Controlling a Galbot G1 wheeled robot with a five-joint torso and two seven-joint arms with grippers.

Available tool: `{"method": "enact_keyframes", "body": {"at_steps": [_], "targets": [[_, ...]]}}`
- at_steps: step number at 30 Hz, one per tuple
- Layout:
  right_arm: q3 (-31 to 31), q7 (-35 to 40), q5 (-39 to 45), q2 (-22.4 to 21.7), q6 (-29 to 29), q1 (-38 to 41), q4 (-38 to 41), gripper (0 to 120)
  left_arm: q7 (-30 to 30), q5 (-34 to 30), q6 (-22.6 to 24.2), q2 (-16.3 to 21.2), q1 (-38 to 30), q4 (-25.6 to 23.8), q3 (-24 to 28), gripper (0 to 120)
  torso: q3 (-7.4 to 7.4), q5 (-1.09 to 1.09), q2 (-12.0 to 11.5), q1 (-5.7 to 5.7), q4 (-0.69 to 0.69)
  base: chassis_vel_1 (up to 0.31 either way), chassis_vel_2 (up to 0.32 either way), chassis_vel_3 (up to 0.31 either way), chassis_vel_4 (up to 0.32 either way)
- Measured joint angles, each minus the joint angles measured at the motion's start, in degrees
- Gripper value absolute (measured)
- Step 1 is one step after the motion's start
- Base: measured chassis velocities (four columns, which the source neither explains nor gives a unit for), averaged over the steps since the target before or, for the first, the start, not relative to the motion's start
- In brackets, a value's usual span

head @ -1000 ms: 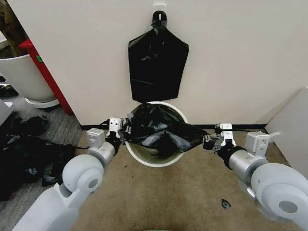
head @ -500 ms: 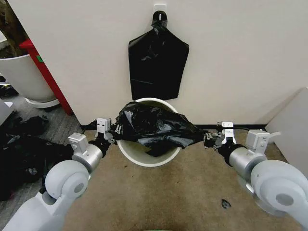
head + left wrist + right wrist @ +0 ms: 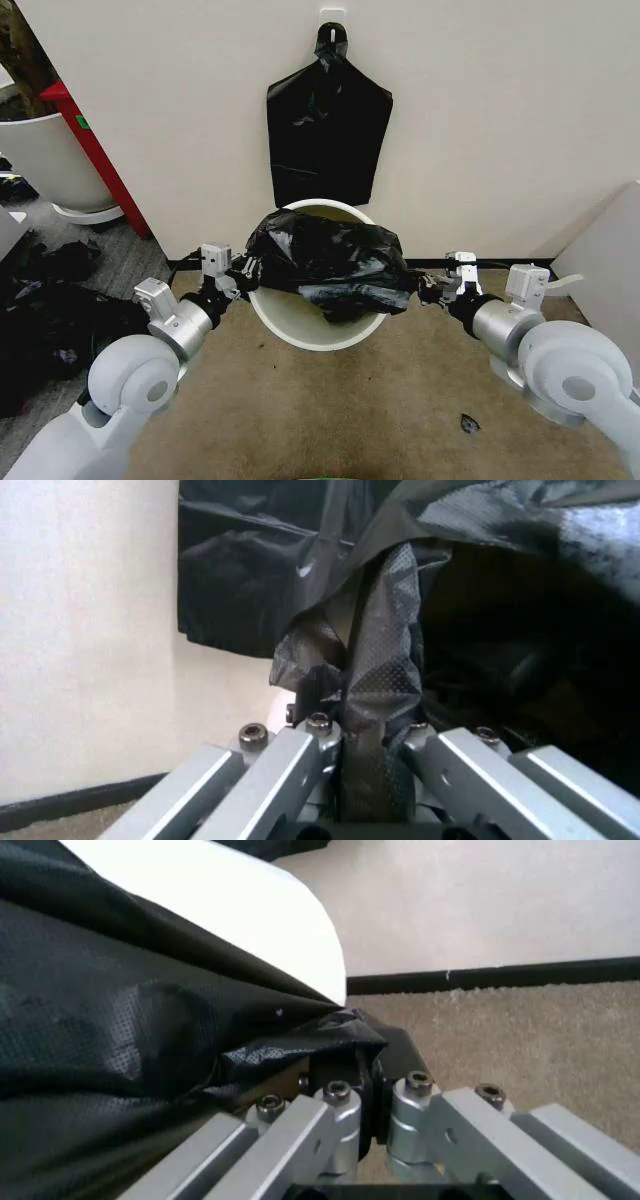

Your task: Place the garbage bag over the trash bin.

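The crinkly black garbage bag (image 3: pixel 325 258) is stretched across the top of the cream-white trash bin (image 3: pixel 300 330), which stands on the carpet by the wall. My left gripper (image 3: pixel 238 275) is shut on the bag's left edge, just outside the bin's left rim. My right gripper (image 3: pixel 428 290) is shut on the bag's right edge, to the right of the bin. In the left wrist view the garbage bag film (image 3: pixel 375 697) runs down between the fingers. In the right wrist view a pinched fold of the garbage bag (image 3: pixel 300 1050) lies beside the trash bin wall (image 3: pixel 240 907).
A flat black bag (image 3: pixel 328 130) hangs from a wall hook right above the bin. A large white tub (image 3: pixel 45 160) and a red post (image 3: pixel 95 155) stand at the left, with dark bags (image 3: pixel 50 310) heaped on the floor there. A white panel (image 3: pixel 605 260) stands at the right.
Both grippers have kept the bag at about the same place and width. The left arm rose a little; the bag now covers the bin's far half.
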Motion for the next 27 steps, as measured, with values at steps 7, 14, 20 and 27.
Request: {"method": "enact_keyframes", "body": {"at_steps": [7, 14, 20, 27], "targets": [[-0.06, 1.8, 0.07, 0.16, -0.03, -0.24, 1.68, 0, -1.14, -0.95, 0.25, -0.5, -0.02, -0.03, 0.17, 1, 0.0, 0.0, 0.0, 0.0, 0.0, 0.0, 0.0, 0.0, 0.0], [2.58, 4.21, -0.29, -1.37, 0.11, -1.99, 5.83, 23, -3.74, 0.84, 1.97, -1.27, 0.1, 1.92, 0.95, 1, 0.0, -0.01, 0.0, 0.0, 0.0, 0.0, 0.0, 0.0, 0.0], [4.23, 5.44, -0.78, -2.43, 0.09, -2.82, 7.76, 45, -9.1, 1.12, 3.57, -1.88, -0.09, 3.28, 1.3, 1, 0.0, 0.0, 0.0, 0.0, 0.0, 0.0, 0.0, 0.0, 0.0], [6.62, 9.0, 3.47, -2.65, 1.54, -2.58, 8.02, 68, -14.13, 0.34, 4.13, -2.44, -0.63, 3.48, 1.62, 1, 0.0, 0.0, 0.0, 0.0, 0.0, 0.0, 0.0, 0.0, 0.0]]}}
